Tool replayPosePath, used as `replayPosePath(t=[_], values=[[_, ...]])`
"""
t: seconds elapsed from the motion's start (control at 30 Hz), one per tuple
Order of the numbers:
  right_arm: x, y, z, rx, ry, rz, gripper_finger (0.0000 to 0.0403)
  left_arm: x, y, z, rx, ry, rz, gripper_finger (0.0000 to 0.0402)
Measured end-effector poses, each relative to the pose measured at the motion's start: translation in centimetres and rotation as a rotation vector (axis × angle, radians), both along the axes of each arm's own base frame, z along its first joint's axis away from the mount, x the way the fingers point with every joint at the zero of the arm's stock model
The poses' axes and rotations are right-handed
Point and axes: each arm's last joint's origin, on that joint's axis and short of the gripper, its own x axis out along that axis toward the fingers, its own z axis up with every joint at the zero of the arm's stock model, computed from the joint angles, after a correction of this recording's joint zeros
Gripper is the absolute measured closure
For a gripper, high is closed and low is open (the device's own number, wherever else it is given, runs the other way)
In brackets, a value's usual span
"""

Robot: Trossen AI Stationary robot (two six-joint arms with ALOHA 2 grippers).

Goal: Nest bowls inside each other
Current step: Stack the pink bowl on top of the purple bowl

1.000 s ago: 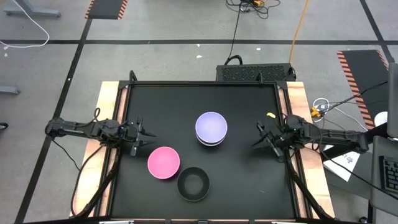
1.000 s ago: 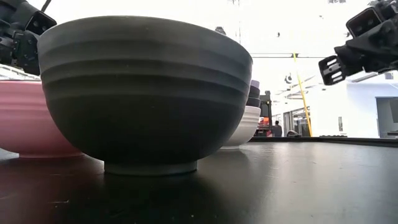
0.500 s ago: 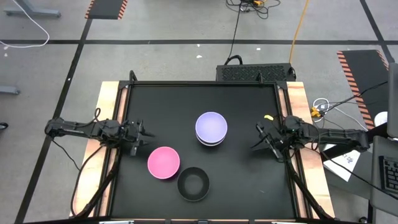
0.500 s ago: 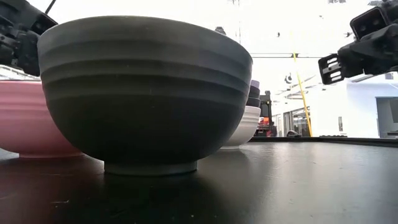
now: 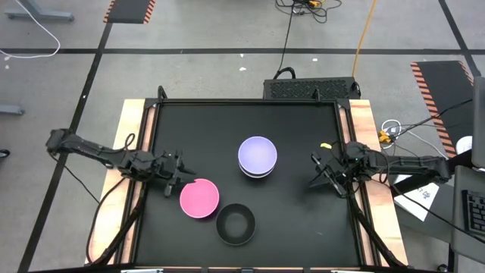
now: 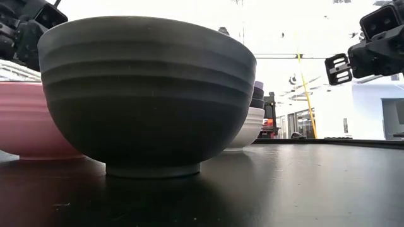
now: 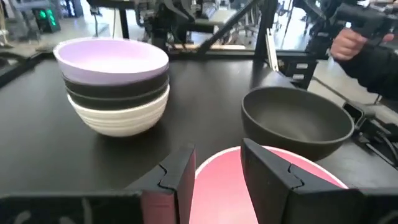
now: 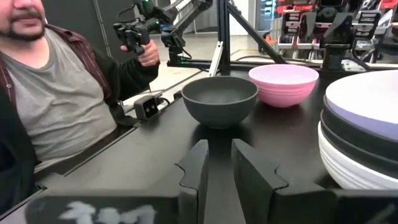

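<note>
A pink bowl (image 5: 199,198) stands upright near the table's near-left. Beside it, toward the near edge, stands a single black bowl (image 5: 236,224), which fills the low view (image 6: 148,94). At mid-table a stack (image 5: 257,155) rests on its white bottom bowl, with black in the middle and lavender on top (image 7: 115,87). My left gripper (image 5: 184,180) is open and hovers over the pink bowl's left rim (image 7: 224,193); I see no touch. My right gripper (image 5: 312,171) is slightly open, right of the stack and off the table top.
A person sits beyond the table's near edge (image 8: 56,93), holding a hand controller (image 7: 354,31). Wooden rails (image 5: 129,152) run along the table's left and right sides. Bare black table top lies on the far half (image 5: 227,121) and between the stack and my right gripper.
My left gripper has moved toward the near edge and a little right, closing on the pink bowl's rim; the arm behind it has swung so that it now slants. The bowls have stayed where they were.
</note>
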Motion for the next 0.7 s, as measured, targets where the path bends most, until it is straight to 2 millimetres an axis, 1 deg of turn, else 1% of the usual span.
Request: replayPosePath(t=[0.1, 0.23, 0.37, 0.47, 0.6, 0.7], values=[[0.1, 0.0, -0.1, 0.001, 0.015, 0.0, 0.0341, 0.6, -0.3, 0.3, -0.022, 0.046, 0.015, 0.0272], [0.2, 0.0, -0.4, 0.001, 0.038, 0.0, 0.0341, 1.5, -0.7, 0.7, -0.035, 0.15, 0.03, 0.0272], [0.3, 0.0, -0.5, -0.008, 0.053, 0.002, 0.0341, 2.5, -1.0, 2.0, 0.001, 0.243, 0.057, 0.0272], [0.4, 0.0, -0.6, -0.008, 0.061, 0.002, 0.0341, 3.0, -1.2, 3.4, 0.031, 0.304, 0.061, 0.0272], [0.4, 0.0, -0.7, -0.007, 0.065, 0.002, 0.0341, 3.3, -1.2, 4.9, 0.007, 0.399, 0.089, 0.0272], [0.4, 0.0, -0.7, -0.007, 0.064, 0.002, 0.0341, 3.3, -1.5, 5.5, -0.032, 0.437, -0.002, 0.0272]])
